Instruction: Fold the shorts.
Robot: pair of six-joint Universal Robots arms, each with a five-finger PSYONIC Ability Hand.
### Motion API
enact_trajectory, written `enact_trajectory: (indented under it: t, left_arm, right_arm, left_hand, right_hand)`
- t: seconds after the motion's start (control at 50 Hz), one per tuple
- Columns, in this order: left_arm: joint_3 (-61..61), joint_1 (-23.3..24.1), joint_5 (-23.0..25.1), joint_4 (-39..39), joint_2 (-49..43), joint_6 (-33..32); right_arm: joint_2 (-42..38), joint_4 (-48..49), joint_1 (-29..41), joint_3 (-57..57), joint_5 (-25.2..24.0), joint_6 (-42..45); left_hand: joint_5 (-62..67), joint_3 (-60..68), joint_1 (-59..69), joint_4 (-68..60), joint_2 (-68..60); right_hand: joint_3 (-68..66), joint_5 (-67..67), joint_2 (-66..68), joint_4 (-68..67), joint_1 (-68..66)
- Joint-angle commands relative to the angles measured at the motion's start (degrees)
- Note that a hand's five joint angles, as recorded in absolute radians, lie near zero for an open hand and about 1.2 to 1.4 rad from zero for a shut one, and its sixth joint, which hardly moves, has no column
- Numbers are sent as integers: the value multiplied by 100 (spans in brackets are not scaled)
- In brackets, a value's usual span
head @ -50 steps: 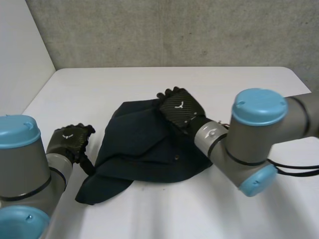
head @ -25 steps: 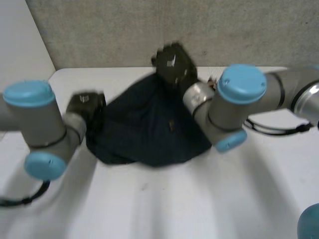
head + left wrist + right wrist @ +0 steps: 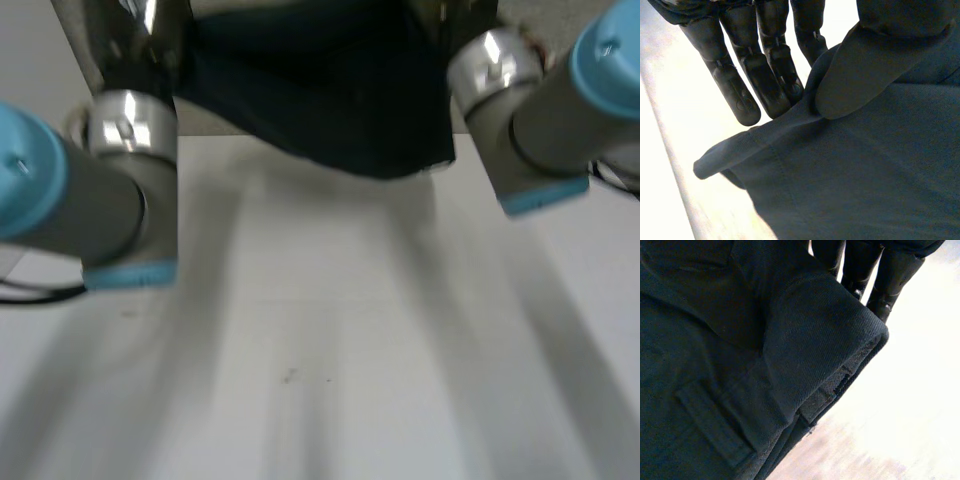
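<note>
The dark navy shorts (image 3: 330, 100) hang in the air above the white table (image 3: 320, 350), stretched between my two raised arms. My left hand (image 3: 765, 65) pinches an edge of the shorts (image 3: 850, 175) between its thumb and straight fingers. A loose corner of cloth sticks out below the fingertips. My right hand (image 3: 860, 270) grips the waistband (image 3: 820, 345), which is folded over in front of its fingers. A belt loop (image 3: 715, 420) shows on the cloth under the palm. The lower hem sags just above the table's far edge.
The grey left forearm (image 3: 120, 190) and the grey right forearm (image 3: 530, 110) rise on either side of the hanging cloth. A concrete wall stands behind the table.
Both hands have shut on the shorts and lifted them off the table, up and towards the wall. The cloth, crumpled flat a second ago, now hangs between the raised arms.
</note>
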State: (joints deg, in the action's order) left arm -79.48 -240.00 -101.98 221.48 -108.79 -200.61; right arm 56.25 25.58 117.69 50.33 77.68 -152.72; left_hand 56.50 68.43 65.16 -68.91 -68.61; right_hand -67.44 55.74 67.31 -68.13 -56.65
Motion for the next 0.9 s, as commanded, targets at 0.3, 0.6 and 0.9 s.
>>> enact_trajectory:
  t: [0.3,0.6,0.9]
  left_arm:
    - [-2124,691,20,-2705,-267,-22]
    - [-3100,604,38,-3084,1474,5]
    - [-3777,-601,864,-2979,1598,5]
  right_arm:
    - [570,-2224,-634,4168,-491,243]
    - [2370,-2569,-1423,5609,-851,217]
    - [3638,-2294,-1820,6410,-1246,243]
  left_hand:
    - [-1974,-2167,-1840,2215,2186]
    - [-4012,-4205,-3878,4253,4224]
    - [-4570,-4763,-4435,4811,4781]
  right_hand:
    - [-1256,1426,1269,-1187,-2335]
    - [5549,-5379,-5536,5618,4470]
    - [4595,-4426,-4582,4664,3517]
